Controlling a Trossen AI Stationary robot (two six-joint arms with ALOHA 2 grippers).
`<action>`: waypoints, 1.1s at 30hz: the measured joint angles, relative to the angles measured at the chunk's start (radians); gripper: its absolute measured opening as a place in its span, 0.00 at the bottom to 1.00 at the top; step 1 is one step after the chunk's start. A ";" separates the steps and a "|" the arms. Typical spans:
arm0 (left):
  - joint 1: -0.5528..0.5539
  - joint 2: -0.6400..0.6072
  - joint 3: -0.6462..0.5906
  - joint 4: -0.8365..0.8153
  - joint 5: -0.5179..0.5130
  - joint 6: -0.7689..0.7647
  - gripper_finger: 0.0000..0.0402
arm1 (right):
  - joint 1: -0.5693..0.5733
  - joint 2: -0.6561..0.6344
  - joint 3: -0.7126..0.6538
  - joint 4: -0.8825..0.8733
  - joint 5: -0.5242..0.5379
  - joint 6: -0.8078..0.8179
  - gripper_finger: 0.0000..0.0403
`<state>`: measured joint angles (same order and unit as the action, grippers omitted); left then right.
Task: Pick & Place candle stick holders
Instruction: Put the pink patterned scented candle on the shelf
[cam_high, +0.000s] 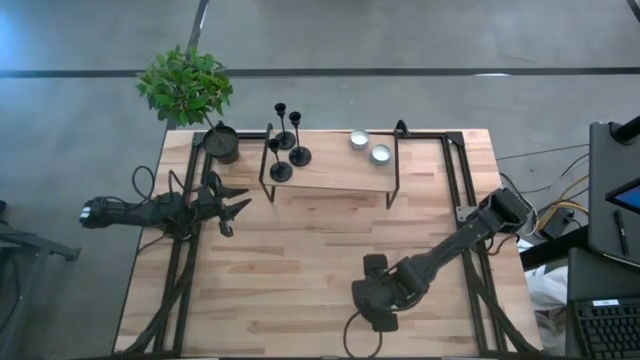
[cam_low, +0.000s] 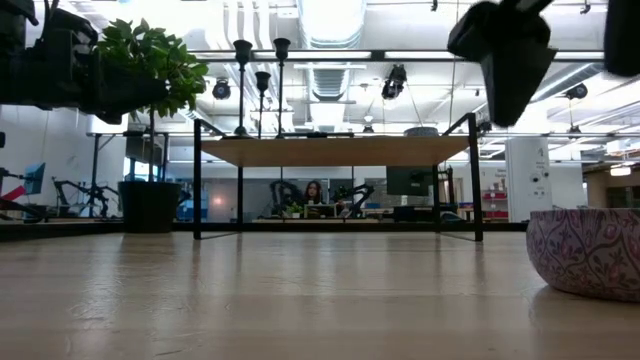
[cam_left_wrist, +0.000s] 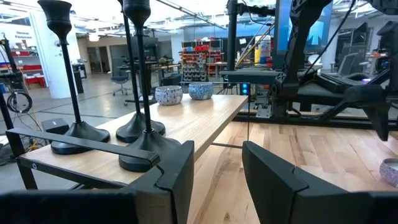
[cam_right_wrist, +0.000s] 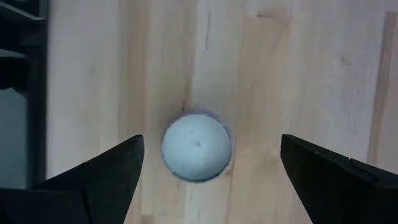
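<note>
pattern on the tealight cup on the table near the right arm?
Purple floral-looking print on white, seen on the tealight cup; low view shows it best.

- Table (cam_high: 300, 270): pale wood planks, smooth, with a slight sheen.
- Raised shelf (cam_high: 330, 175): same light wood top on thin matt black metal legs.
- Candlesticks (cam_left_wrist: 81, 134): matt black, metal-looking.
- Small cups (cam_left_wrist: 169, 95): glossy, blue-patterned ceramic look.
- Plant pot (cam_high: 222, 143): dark, matt.
</note>
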<state>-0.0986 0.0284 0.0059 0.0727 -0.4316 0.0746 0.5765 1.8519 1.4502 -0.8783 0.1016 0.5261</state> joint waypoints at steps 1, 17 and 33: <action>0.000 0.000 0.000 0.000 0.000 0.000 0.35 | 0.000 0.009 0.000 0.001 0.004 0.008 0.91; 0.000 0.004 0.000 -0.001 0.000 0.000 0.35 | 0.002 0.097 -0.019 0.029 -0.032 0.050 0.91; 0.000 0.004 0.000 -0.002 0.000 0.000 0.35 | 0.016 0.089 -0.123 0.172 -0.082 0.113 0.91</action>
<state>-0.0985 0.0322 0.0059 0.0711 -0.4313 0.0746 0.5930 1.9412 1.3272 -0.7064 0.0193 0.6386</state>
